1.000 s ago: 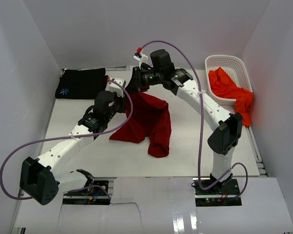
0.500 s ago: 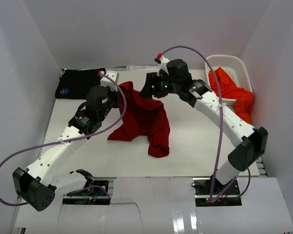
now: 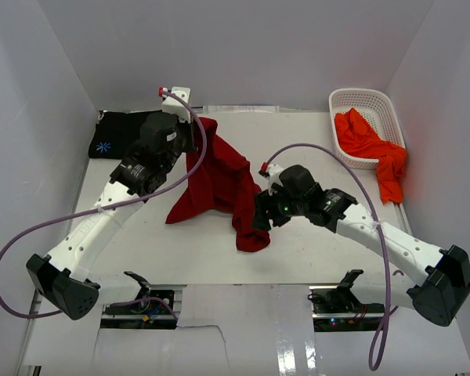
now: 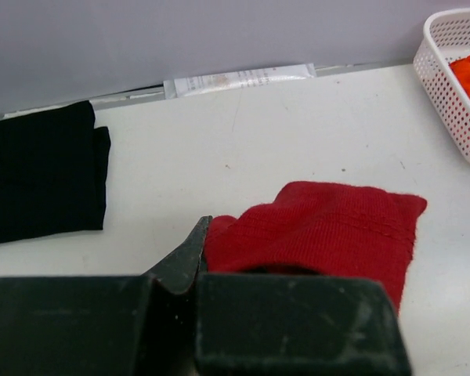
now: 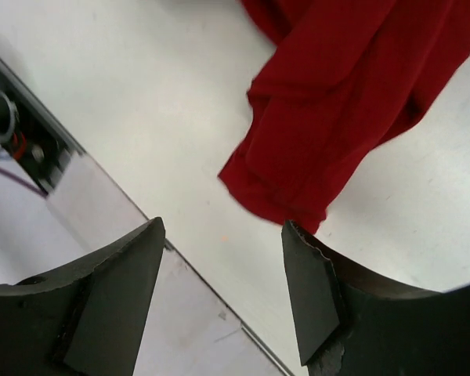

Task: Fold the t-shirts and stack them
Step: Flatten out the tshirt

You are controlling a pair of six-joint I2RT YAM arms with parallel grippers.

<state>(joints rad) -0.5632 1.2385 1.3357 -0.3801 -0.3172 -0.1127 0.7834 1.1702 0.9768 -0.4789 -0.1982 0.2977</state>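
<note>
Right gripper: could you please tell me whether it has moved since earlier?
Yes. The right gripper has swung from level with the white basket toward the near table edge.

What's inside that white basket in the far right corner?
An orange-red t-shirt, bunched up, with part spilling over the basket's near rim. Anything lying beneath the shirt is covered.

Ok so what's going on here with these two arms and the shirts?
The left gripper is shut on one end of the dark red shirt, holding it up near the back of the table. The right gripper hangs open over the shirt's lower end near the front edge. A black shirt lies folded at the far left; an orange shirt spills over the rim of the basket.
</note>
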